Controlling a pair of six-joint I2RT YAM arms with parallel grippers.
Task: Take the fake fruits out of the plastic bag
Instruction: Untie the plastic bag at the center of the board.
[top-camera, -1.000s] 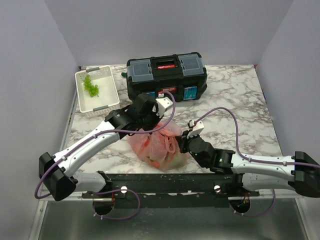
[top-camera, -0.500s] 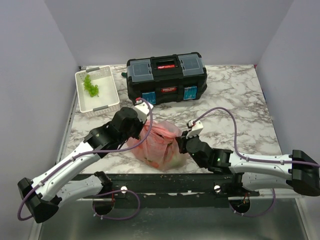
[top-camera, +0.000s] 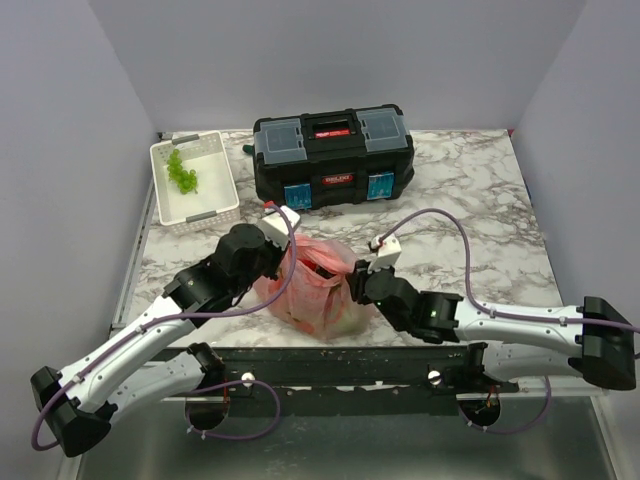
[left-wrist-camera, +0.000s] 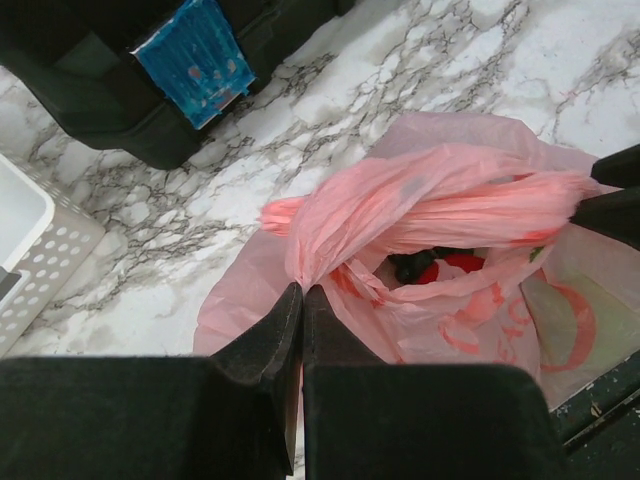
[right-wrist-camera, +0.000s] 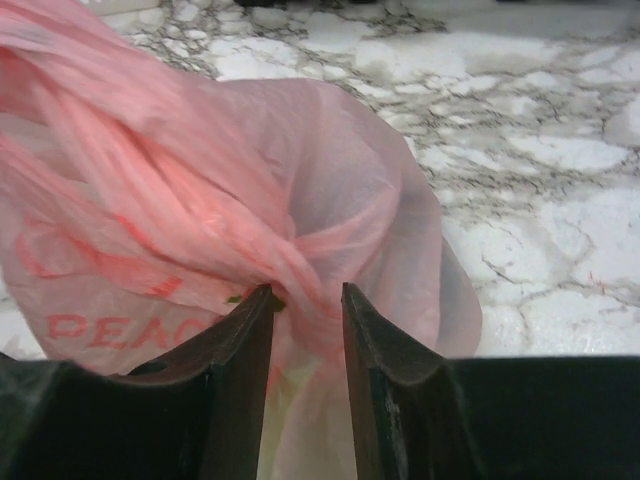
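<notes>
Left gripper (left-wrist-camera: 302, 296) is pinching the plastic bag (left-wrist-camera: 430, 190), lying lower centre on the table (top-camera: 470, 190), while right gripper (right-wrist-camera: 307, 300) is straddling its twist unclenched, likely needing the mouth spread to reach the fake fruits (left-wrist-camera: 440, 266)

My left arm (top-camera: 130, 350) and right arm (top-camera: 520, 325) are smooth white shells between chunky black joint housings, each with a blocky black base (top-camera: 60, 425) toward a lower corner of the overhead frame. A thin purple cable (top-camera: 432, 212) trails along each, meeting a small white box (top-camera: 388, 243) near the wrist. My fingers (left-wrist-camera: 262, 345) are matte black, tapering wedges.
</notes>
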